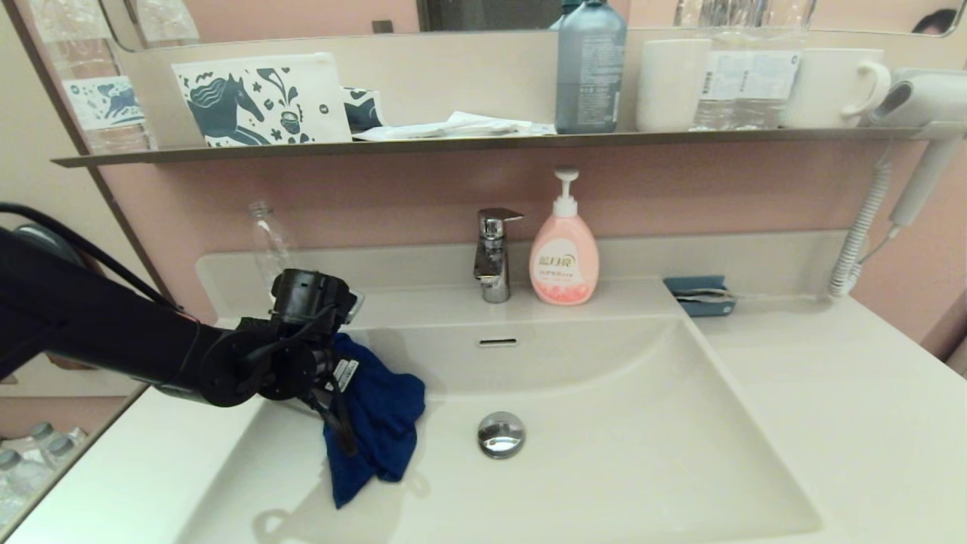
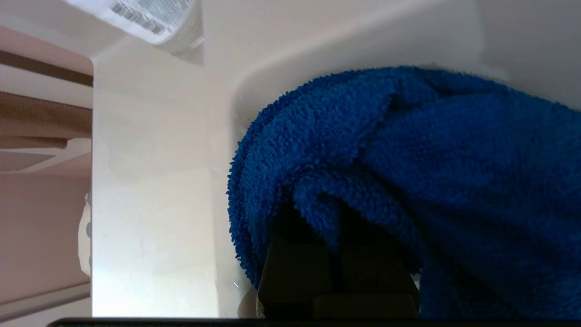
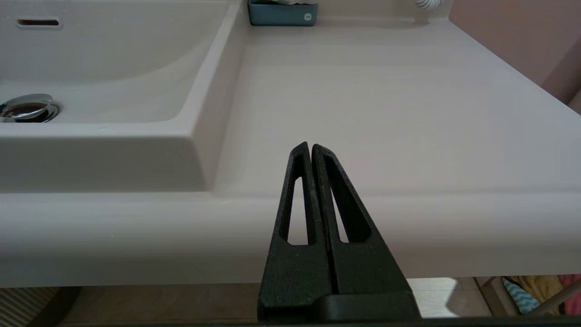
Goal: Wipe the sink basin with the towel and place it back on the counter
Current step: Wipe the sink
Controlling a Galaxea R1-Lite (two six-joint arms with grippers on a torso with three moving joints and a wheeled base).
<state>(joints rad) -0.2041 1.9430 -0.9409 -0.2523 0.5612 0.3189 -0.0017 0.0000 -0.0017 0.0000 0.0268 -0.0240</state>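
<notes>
The royal-blue towel (image 1: 378, 415) hangs bunched from my left gripper (image 1: 336, 370) over the left slope of the cream-white sink basin (image 1: 604, 453), its lower end touching the slope. The left wrist view is filled with the towel (image 2: 408, 172) draped over the dark fingers (image 2: 295, 272), which are shut on it near the basin's rim. A round chrome drain plug (image 1: 501, 434) lies to the towel's right, with the overflow slot (image 1: 498, 342) above it. My right gripper (image 3: 311, 147) is shut and empty, parked before the counter (image 3: 386, 113) front edge, out of the head view.
A chrome faucet (image 1: 492, 253) and pink soap pump bottle (image 1: 563, 253) stand behind the basin. A small teal holder (image 1: 699, 295) sits at the back right counter. A clear bottle (image 1: 268, 242) stands back left. A shelf (image 1: 483, 140) above carries cups and bottles; a hair dryer (image 1: 918, 98) hangs right.
</notes>
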